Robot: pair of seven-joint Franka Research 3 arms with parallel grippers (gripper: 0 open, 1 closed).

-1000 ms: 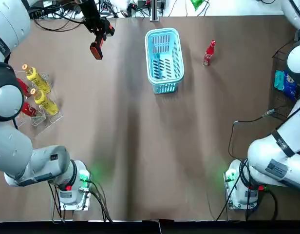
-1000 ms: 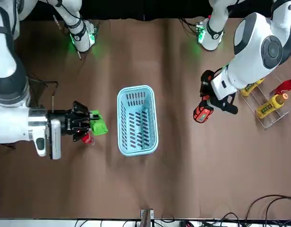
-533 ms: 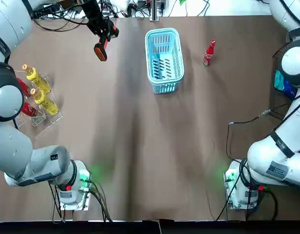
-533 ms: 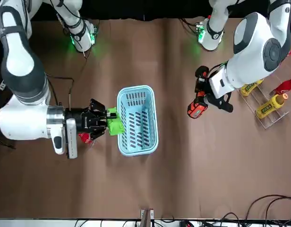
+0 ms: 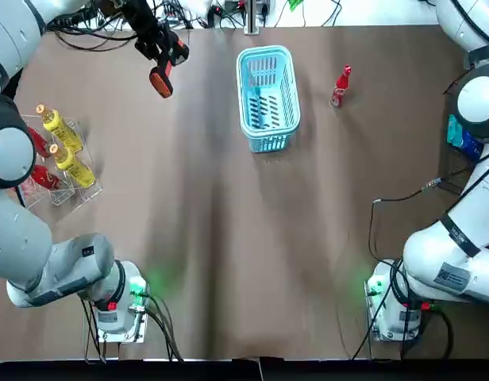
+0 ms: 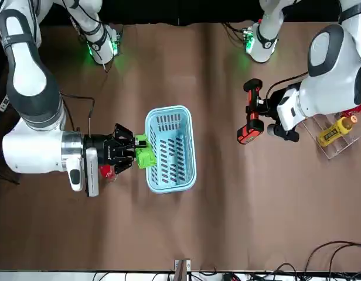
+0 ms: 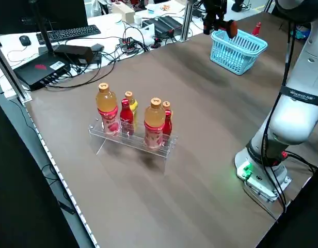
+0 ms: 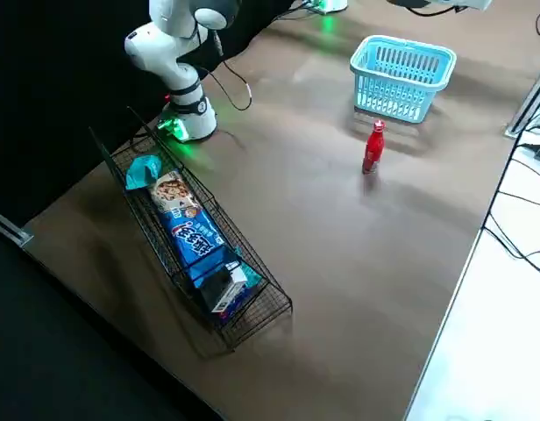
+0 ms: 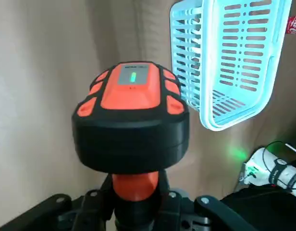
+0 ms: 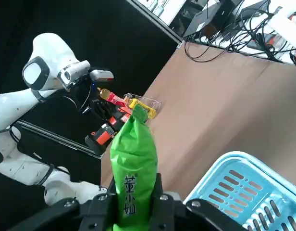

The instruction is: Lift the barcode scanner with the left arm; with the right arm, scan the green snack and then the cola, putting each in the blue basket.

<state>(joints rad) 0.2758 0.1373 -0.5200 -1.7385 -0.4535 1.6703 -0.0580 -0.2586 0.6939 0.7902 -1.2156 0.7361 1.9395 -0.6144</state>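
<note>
My left gripper (image 5: 166,54) is shut on the handle of the orange and black barcode scanner (image 5: 160,80), held above the table left of the blue basket (image 5: 267,95). The left wrist view shows the scanner's head (image 9: 131,115) with a green light on. My right gripper (image 6: 132,152) is shut on the green snack (image 6: 145,157), which is up in the air near the basket on my right side. The red cola bottle (image 5: 340,86) stands upright to the right of the basket; in the front view the right gripper partly hides the cola (image 6: 107,171).
A clear rack (image 5: 60,186) with yellow and red bottles sits at the table's left edge. A wire rack (image 8: 244,307) of snack packs lies along the right edge. Cables trail over the far edge and by the right base.
The right gripper has carried the green snack from beside the cola toward the basket's side. The left arm has shifted and turned the scanner slightly.
</note>
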